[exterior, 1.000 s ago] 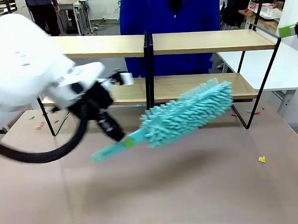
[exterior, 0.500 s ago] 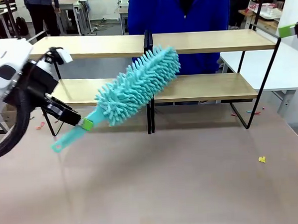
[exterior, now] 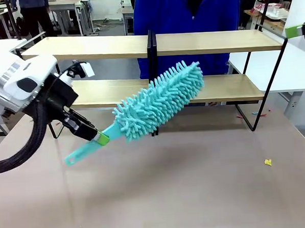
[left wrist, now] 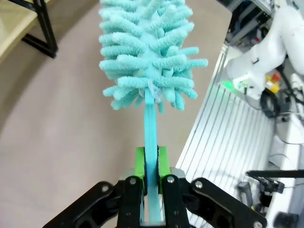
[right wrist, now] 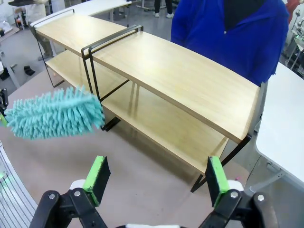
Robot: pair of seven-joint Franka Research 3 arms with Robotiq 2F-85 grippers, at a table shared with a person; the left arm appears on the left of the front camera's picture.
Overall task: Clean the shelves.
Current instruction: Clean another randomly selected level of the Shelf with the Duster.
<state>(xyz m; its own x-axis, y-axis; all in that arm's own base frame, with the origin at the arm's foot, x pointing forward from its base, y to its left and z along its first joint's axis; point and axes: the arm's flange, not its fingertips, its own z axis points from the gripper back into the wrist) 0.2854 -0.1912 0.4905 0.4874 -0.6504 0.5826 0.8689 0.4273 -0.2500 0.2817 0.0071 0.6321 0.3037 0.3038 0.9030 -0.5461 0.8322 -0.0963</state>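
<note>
My left claw is clamping tight on the thin turquoise handle of a duster. In the left wrist view my claw is pinching the flat stem between its green pads, with no gap on either side. The butt of the handle is sticking out behind the grip, down toward the table. The fluffy head is stretching away from me, tilting upward and to my right. I am holding it clear of the brown tabletop, and its shadow is falling on the surface beneath.

My right claw is hanging wide open with nothing between its pads, looking down over the table toward the right end of the shelves.

A small yellow scrap is lying on the table off to my right, well apart from the duster.

Farther out, the shelves are standing across the far part of the table: two long light-wood boards on a thin black frame, with a black post in the middle. The duster head is sitting in front of that post at about the height of the lower board, with its tip just beside the frame. Whether the fluff is touching the wood, I cannot tell.

Beyond the shelves a person in a blue top is standing at the far side of the table.
</note>
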